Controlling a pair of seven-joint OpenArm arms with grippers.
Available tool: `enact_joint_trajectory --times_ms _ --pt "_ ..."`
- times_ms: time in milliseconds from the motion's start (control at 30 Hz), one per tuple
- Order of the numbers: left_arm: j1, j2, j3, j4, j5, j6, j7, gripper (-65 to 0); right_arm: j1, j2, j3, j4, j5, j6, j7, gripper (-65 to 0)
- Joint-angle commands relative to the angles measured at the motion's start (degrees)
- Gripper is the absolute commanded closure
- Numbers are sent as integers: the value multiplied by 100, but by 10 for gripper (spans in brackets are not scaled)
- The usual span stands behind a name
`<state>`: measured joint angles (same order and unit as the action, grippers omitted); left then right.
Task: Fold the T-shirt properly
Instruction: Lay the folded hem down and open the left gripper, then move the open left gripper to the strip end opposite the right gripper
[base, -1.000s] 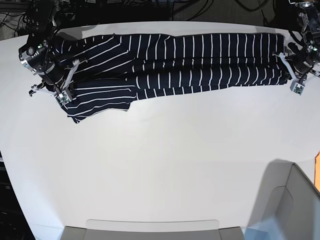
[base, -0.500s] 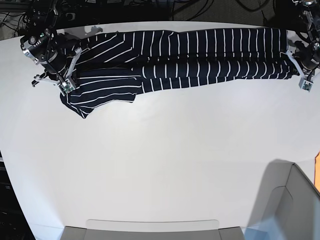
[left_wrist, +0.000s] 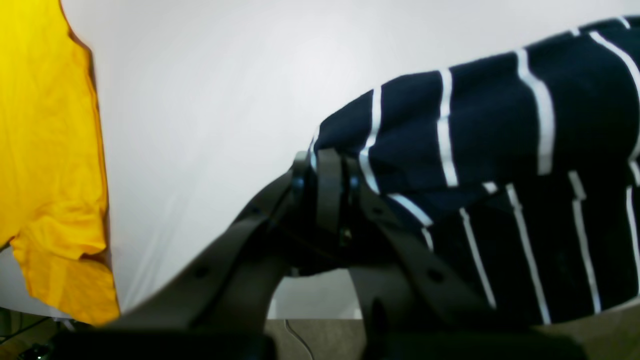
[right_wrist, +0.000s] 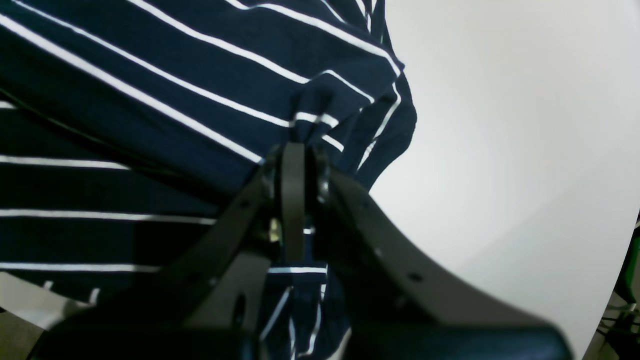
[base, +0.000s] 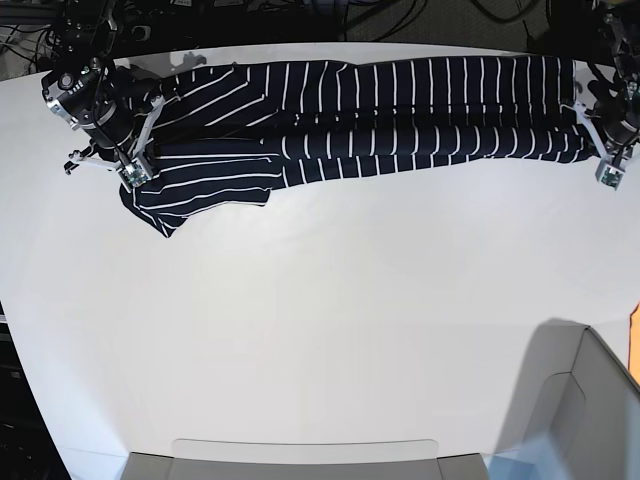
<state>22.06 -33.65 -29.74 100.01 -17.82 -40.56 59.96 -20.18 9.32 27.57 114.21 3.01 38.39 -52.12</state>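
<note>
The dark navy T-shirt with thin white stripes (base: 400, 110) lies stretched in a long folded band across the far side of the white table (base: 330, 320). My left gripper (left_wrist: 325, 165) is shut on the T-shirt's edge (left_wrist: 450, 125) at the base view's right end (base: 600, 150). My right gripper (right_wrist: 295, 155) is shut on a bunched fold of the T-shirt (right_wrist: 200, 90) at the base view's left end (base: 135, 160). A sleeve part (base: 200, 190) hangs toward the front below the right gripper.
A yellow cloth (left_wrist: 45, 150) lies at the table's side in the left wrist view. A grey bin (base: 580, 410) stands at the front right and a flat grey tray edge (base: 300, 455) at the front. Cables run behind the table's far edge.
Over the last second both grippers moved the T-shirt toward the table's far edge and pulled it a little straighter. In the last half second almost nothing moved.
</note>
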Motion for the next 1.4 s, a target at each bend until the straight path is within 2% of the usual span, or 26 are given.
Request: enact_joint_trajectory --times_ms 0,300,400,533,667,733,833,967,1167,1267,1367 --pt "48 -147 -99 78 81 56 -14 0 18 74 34 82 -50 -19 47 0" --pt "567 2 -46 87 81 56 -58 0 10 101 34 73 -50 -19 47 0" --pt "594 248 -55 61 90 56 -67 0 10 101 34 73 -50 -19 47 0" --pt "585 398 -37 -124 90 56 -67 0 18 101 25 73 -59 -19 47 0" --pt "585 442 -64 -185 90 56 -76 -154 18 110 25 73 -59 -19 47 0" --pt "585 459 -108 -168 81 56 -76 -202 10 110 25 73 -59 -19 47 0" --pt "576 477 -196 -168 81 56 -76 -204 10 110 25 73 -59 -19 47 0" --pt "383 802 -793 -80 81 56 -32 -215 10 110 25 73 -59 -19 47 0" --pt "295 1180 -1479 114 73 56 4 -341 18 118 -115 73 -68 -19 47 0" --pt "312 1277 -1585 289 81 56 39 -349 10 197 -256 73 -68 -19 47 0" --pt "321 1268 -1602 369 81 56 346 -349 1 233 -344 64 -68 -19 47 0"
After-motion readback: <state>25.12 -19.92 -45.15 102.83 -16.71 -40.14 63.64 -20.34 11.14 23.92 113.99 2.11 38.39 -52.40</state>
